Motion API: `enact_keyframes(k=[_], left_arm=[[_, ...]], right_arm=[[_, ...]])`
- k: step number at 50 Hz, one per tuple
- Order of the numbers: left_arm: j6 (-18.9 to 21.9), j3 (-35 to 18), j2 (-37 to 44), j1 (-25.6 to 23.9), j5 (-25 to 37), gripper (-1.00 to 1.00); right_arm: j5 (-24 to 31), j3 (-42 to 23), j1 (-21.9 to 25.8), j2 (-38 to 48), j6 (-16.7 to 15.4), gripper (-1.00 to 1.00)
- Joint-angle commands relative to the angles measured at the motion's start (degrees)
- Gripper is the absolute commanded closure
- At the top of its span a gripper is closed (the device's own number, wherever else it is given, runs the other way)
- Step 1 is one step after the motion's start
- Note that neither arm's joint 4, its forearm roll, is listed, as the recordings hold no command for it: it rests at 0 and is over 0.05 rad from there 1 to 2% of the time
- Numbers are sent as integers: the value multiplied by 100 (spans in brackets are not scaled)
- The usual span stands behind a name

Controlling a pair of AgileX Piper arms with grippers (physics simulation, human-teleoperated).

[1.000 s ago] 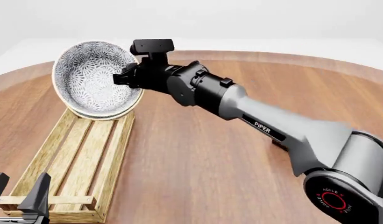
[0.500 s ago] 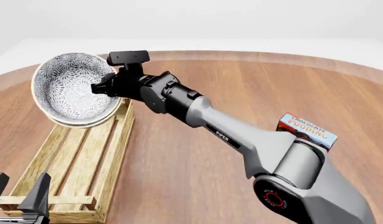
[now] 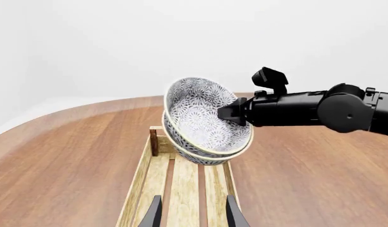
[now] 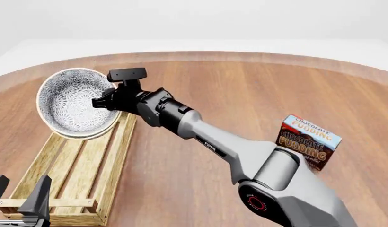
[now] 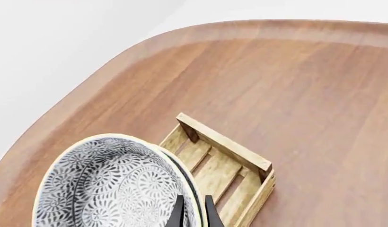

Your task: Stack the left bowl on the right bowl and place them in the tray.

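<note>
Two stacked bowls point(image 4: 73, 103) with a grey-and-white flower pattern hang tilted above the far end of the light-wood tray point(image 4: 80, 165). My right gripper point(image 4: 104, 101) is shut on their rim and holds them in the air. They also show in the left wrist view point(image 3: 203, 120) and the right wrist view point(image 5: 112, 184), where the tray's far end point(image 5: 222, 163) lies beyond them. My left gripper point(image 4: 20, 199) is open and empty over the tray's near end, its fingertips point(image 3: 154, 215) showing in the left wrist view above the slats point(image 3: 184, 194).
A chocolate pudding box point(image 4: 309, 140) stands upright on the brown wooden table point(image 4: 244, 94) to the right, behind my right arm. The table's curved far edge point(image 4: 244, 56) runs across the back.
My right arm has carried the stacked bowls left and then lower, down toward the tray's far end. The pudding box has come into view. My left gripper has not moved.
</note>
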Motion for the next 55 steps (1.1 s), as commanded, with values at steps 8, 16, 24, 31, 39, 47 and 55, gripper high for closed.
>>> enact_keyframes(k=[8, 16, 24, 31, 39, 47, 55], left_arm=[[0, 0, 0, 0, 0, -100], [0, 0, 0, 0, 0, -100], [0, 0, 0, 0, 0, -100], [0, 0, 0, 0, 0, -100], [0, 0, 0, 0, 0, -100], [0, 0, 0, 0, 0, -100], [0, 0, 0, 0, 0, -100]], right_arm=[[-375, 154, 77, 184, 225, 100], [-407, 156, 142, 277, 239, 100], [-444, 149, 171, 402, 281, 100], [-488, 115, 250, 510, 333, 100], [-447, 1, 187, 637, 345, 100], [-435, -89, 243, 746, 333, 100], [-415, -212, 294, 857, 303, 100]])
